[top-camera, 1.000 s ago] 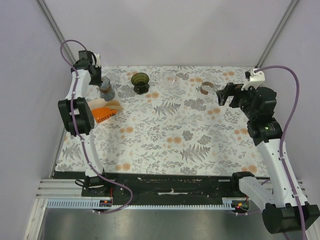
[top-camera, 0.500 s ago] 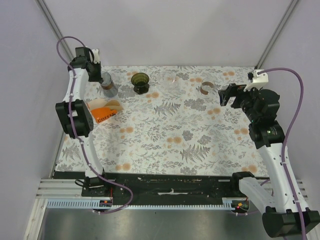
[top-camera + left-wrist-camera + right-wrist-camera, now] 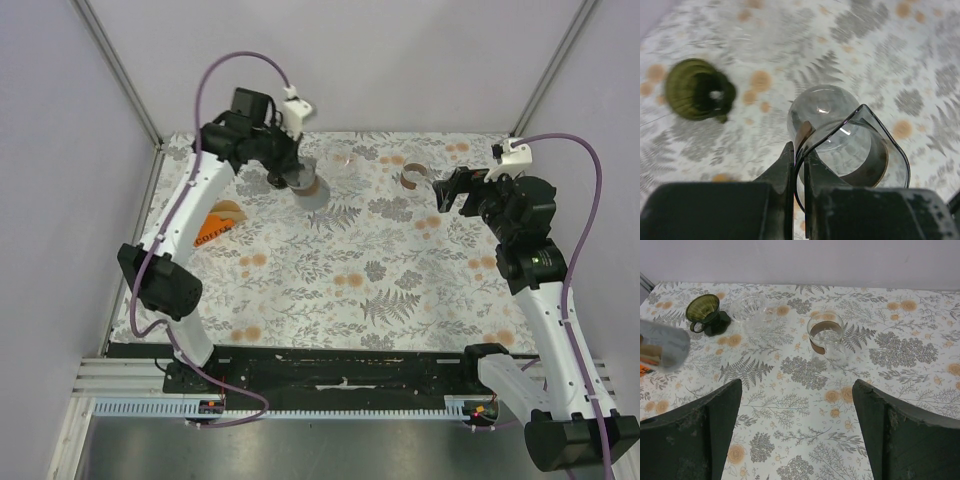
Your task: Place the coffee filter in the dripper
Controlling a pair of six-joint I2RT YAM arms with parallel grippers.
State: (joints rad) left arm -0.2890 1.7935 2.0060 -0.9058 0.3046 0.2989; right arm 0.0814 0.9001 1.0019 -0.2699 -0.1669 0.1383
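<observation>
Coffee filter (image 3: 229, 209): beige paper, fanned out of an orange packet (image 3: 208, 229) at the left edge of the top view, lying on the fern-patterned tablecloth (image 3: 350, 280). The packet carries white lettering that starts "COFFE"; the rest cannot be read. The olive-green dripper (image 3: 695, 90) stands at upper left of the left wrist view, apart from the filter and with no paper in it. The left arm reaches across the upper middle of the top view. The left gripper (image 3: 799, 150) is clenched on the rim of a clear glass cup (image 3: 855, 150) with a brown band. The right arm is raised at upper right, and the right gripper (image 3: 796, 385) is spread wide, holding nothing.
</observation>
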